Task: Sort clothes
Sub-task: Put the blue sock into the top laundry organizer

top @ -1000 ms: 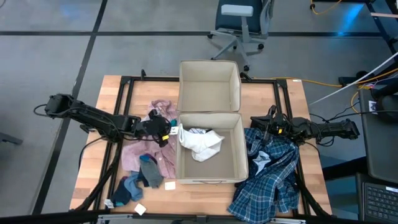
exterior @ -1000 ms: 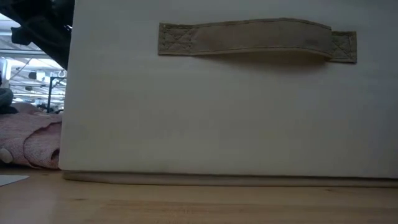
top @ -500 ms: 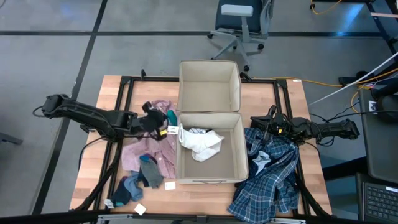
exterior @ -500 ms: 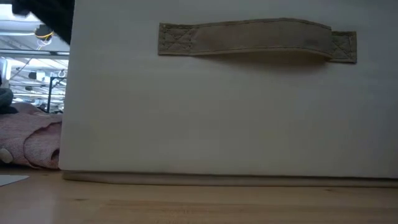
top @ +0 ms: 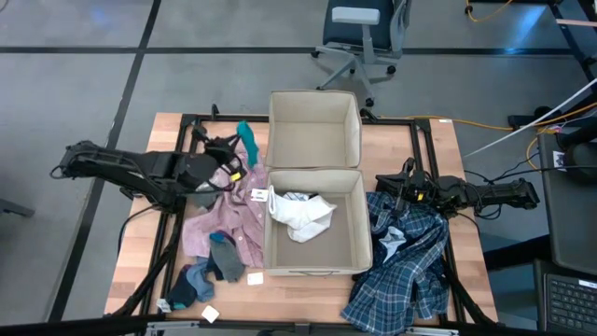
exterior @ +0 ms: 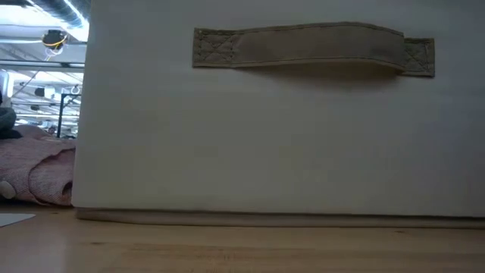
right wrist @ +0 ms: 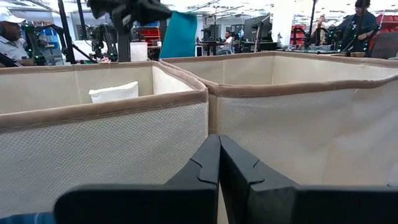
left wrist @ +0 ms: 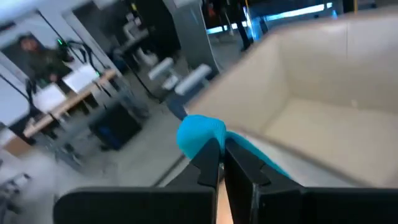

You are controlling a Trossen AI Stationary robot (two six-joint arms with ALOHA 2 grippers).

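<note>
My left gripper (top: 239,147) is shut on a teal sock (top: 247,138), raised above the table just left of the far beige bin (top: 313,101). The sock also shows in the left wrist view (left wrist: 200,133) and in the right wrist view (right wrist: 179,34). The pink shirt (top: 224,213) lies spread on the table left of the near bin (top: 358,224), which holds the white top (top: 300,213). Grey and blue socks (top: 210,266) lie near the front left. My right gripper (top: 381,185) is shut, over the far end of the blue-white plaid shirt (top: 406,266). My left gripper pinches the teal sock at one end (left wrist: 208,142) between its two fingertips. The sock is lifted clear of the table and hangs below the fingers, its free end (right wrist: 177,50) down beside the far bin's left wall.
The two bins stand one behind the other at the table's middle; the near bin's front wall and handle (exterior: 303,45) fill the low view. Small white tags (top: 254,276) lie by the socks. An office chair (top: 359,37) stands beyond the far edge.
My left gripper has gone up and toward the table's far edge, away from the pink shirt, carrying the teal sock. The sock is lifted clear now and hangs beside the far bin. The pink shirt has stayed on the table.
</note>
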